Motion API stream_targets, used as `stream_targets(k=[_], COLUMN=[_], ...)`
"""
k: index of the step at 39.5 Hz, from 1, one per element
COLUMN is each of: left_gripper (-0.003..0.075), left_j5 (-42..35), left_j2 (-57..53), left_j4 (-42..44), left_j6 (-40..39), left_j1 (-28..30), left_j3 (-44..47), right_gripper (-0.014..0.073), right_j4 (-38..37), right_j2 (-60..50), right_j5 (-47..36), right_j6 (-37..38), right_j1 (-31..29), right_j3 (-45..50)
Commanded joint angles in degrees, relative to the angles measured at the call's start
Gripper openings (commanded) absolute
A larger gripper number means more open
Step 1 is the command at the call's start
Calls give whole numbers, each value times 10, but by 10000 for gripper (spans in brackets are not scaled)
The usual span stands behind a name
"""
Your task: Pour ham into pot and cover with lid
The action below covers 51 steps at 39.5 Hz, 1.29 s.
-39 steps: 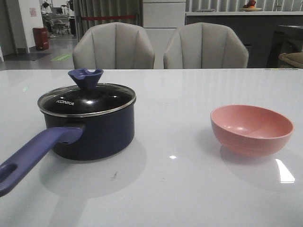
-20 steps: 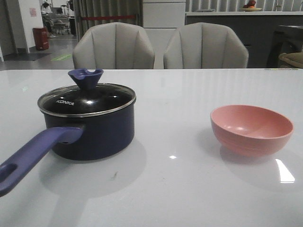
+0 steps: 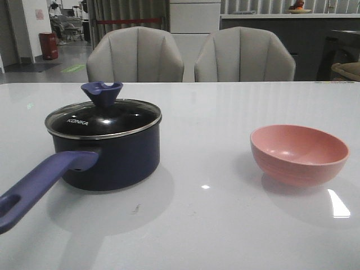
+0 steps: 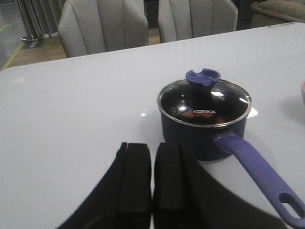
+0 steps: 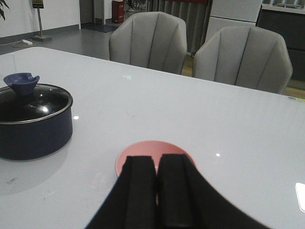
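The dark navy pot [image 3: 112, 163] stands on the left of the white table, its purple-blue handle [image 3: 39, 185] pointing toward the front edge. The glass lid [image 3: 104, 119] with the blue knob [image 3: 102, 91] rests flat on the pot. Through the lid [image 4: 205, 102] in the left wrist view, small orange ham pieces [image 4: 189, 114] show inside the pot. My left gripper [image 4: 152, 145] is shut and holds nothing, hanging apart from the pot on its near side. My right gripper [image 5: 157, 157] is also shut and holds nothing, just in front of the pink bowl [image 5: 143, 148]. Neither gripper appears in the front view.
The pink bowl [image 3: 298, 154] sits upright on the right of the table, and its inside looks bare. Two grey chairs [image 3: 135, 56] [image 3: 244, 55] stand behind the far edge of the table.
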Motion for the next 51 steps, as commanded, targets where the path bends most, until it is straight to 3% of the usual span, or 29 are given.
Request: stream_targets(k=[1, 7, 12, 16, 24, 51], left_gripper=[113, 113, 113, 113, 113, 113], left_j5=[-111, -248, -353, -391, -371, -374], left_j2=[8, 8, 8, 8, 8, 8], left_j4=[28, 31, -38, -83, -96, -96], left_j6=[-1, -1, -1, -1, -1, -1], left_j1=[3, 39, 90, 129, 162, 162], left_j3=[14, 93, 163, 199, 223, 223], right_gripper=[155, 155, 155, 155, 155, 155], right_j4=[-1, -1, -1, -1, -1, -1], right_j2=[6, 6, 6, 6, 6, 6], right_j5=[-44, -44, -44, -44, -44, -44], right_j6=[-5, -5, -5, -5, -5, -5], right_j1=[2, 2, 2, 2, 2, 2], right_j3=[-16, -16, -16, -16, -16, -16])
